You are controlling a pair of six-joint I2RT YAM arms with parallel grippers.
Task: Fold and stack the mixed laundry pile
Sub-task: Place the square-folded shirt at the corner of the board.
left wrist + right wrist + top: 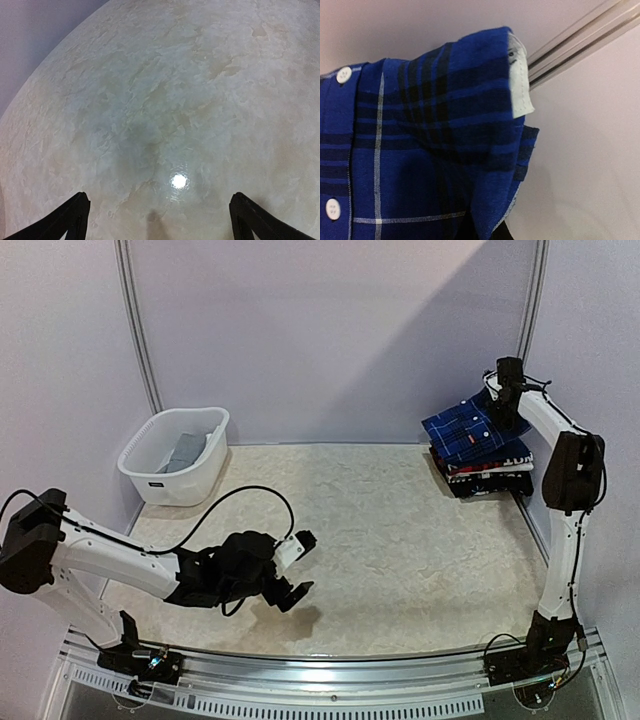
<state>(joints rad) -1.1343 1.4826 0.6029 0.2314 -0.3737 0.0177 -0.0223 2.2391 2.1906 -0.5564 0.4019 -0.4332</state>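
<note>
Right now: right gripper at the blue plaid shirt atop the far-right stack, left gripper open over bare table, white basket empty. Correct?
One error: the white basket is not empty; a grey garment lies in it, as the top external view shows. The right gripper is at the blue plaid shirt atop the stack, and the left gripper is open over bare table.

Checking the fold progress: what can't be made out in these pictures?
1. Right hand fingertips: plaid shirt covers them in the right wrist view.
2. Basket contents: top view, wall hides all beneath the grey garment.
3. Stack, lower garments: top view, only edges show, too small.
</note>
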